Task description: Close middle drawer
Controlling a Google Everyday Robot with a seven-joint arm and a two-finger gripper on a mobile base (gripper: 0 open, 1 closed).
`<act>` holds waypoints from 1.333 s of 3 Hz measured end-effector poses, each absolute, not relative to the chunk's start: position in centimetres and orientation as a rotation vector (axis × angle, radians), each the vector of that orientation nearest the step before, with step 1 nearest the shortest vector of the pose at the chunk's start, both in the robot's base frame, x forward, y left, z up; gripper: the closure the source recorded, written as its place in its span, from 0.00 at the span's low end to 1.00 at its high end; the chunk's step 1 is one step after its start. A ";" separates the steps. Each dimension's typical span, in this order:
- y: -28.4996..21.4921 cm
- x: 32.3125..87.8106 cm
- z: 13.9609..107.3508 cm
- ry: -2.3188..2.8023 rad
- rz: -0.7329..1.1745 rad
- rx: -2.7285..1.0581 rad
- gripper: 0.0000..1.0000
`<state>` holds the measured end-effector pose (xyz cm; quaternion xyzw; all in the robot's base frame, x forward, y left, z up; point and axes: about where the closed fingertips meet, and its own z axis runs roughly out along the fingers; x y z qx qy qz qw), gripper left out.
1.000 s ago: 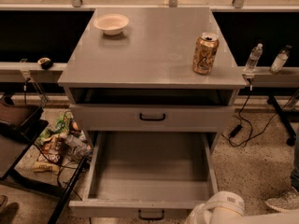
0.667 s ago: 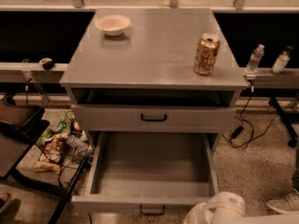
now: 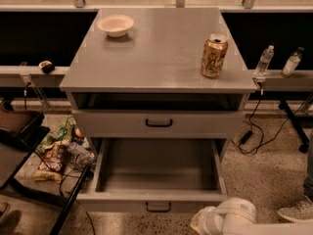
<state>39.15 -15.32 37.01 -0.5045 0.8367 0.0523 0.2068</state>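
Note:
The middle drawer [image 3: 157, 166] is pulled far out of the grey cabinet [image 3: 156, 58]. Its long grey box interior is empty. Its flat front [image 3: 112, 202] faces me near the bottom edge, with a small black bar handle [image 3: 158, 207]. Above it, another drawer front [image 3: 107, 123] with a black handle stands slightly out, with a dark gap over it. My gripper is in view. A white rounded part of my arm [image 3: 230, 218] shows with the fingertips at the bottom edge, just in front of the right end of the middle drawer's front. I cannot tell if it touches.
A white bowl [image 3: 115, 25] and a gold can [image 3: 214, 56] stand on the cabinet top. Snack bags and clutter [image 3: 56, 153] lie on the floor to the left, beside a dark chair frame [image 3: 19, 146]. Two bottles [image 3: 264, 60] stand on the right ledge. Cables [image 3: 254, 131] and a person's shoe [image 3: 296, 212] are at the right.
The middle drawer's front has moved back toward the cabinet, so less of the drawer sticks out. My white arm part stays at the bottom right.

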 end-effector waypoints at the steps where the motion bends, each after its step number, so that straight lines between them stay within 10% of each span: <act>1: -15.5 41.8 36.7 2.261 0.132 -1.367 1.00; 4: -16.0 51.5 37.3 1.993 0.036 -1.265 1.00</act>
